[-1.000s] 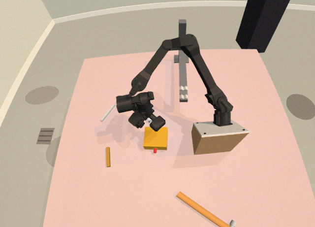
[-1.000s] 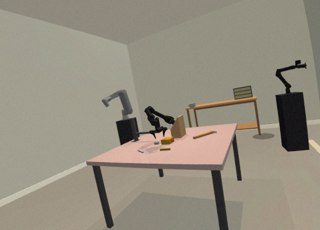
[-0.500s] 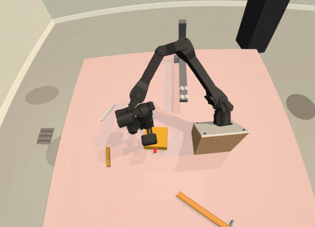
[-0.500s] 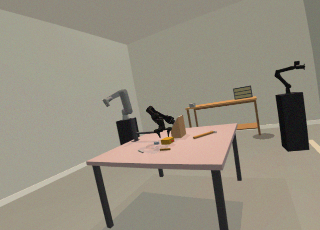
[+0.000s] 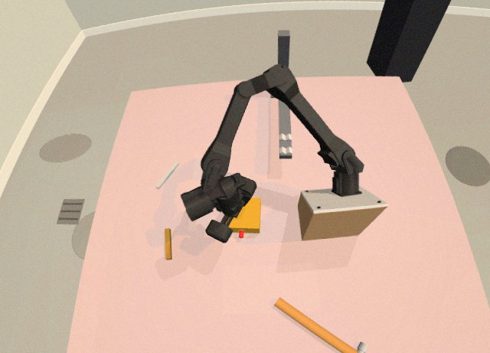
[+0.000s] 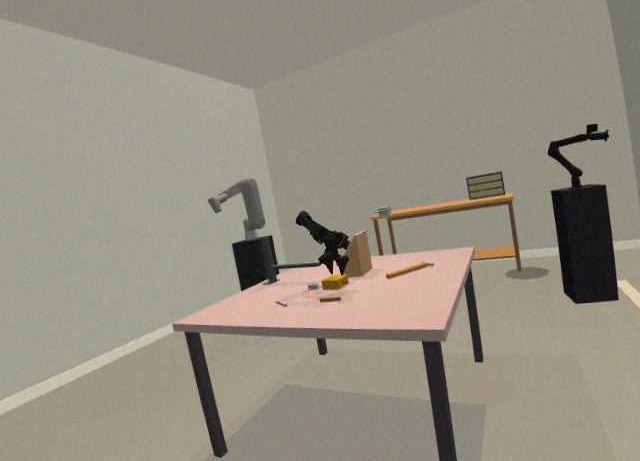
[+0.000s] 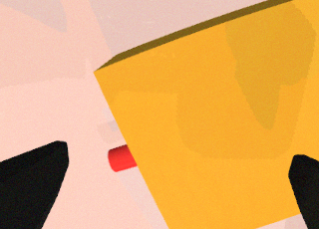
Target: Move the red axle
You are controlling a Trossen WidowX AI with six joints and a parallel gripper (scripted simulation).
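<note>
Ok so from my seat at the remote end, the gripper (image 5: pixel 233 213) (image 6: pixel 337 272) (image 7: pixel 181 160) is wide open with nothing between its fingers, and I've got it hanging over the yellow beam (image 5: pixel 247 218) (image 6: pixel 333 282) (image 7: pixel 209 119). The red axle (image 5: pixel 241 233) (image 6: pixel 345 281) (image 7: pixel 121 158) is in the beam, with just a short red stub poking out of one side. On my wrist cam that stub sits between the two fingertips across the picture, closer to the left one, but from that view alone I can't tell you how far below them it is. Top cam has the stub just beside one dark finger, with a bit of table (image 5: pixel 356 282) (image 6: pixel 310 322) (image 7: pixel 40 110) showing between, while the rest of the gripper covers a corner of the beam. The V-blocks (image 5: pixel 285 149) are at the end of the dark bracket (image 5: pixel 284 118) (image 6: pixel 297 265), well apart from the gripper and with no axle in them. A brown bar (image 5: pixel 168 243) (image 6: pixel 330 299) and a pale rod (image 5: pixel 167 175) (image 6: pixel 281 303) lie off to one side of the beam, and the orange-handled hammer (image 5: pixel 316 325) (image 6: pixel 408 270) is well away from it too.
</note>
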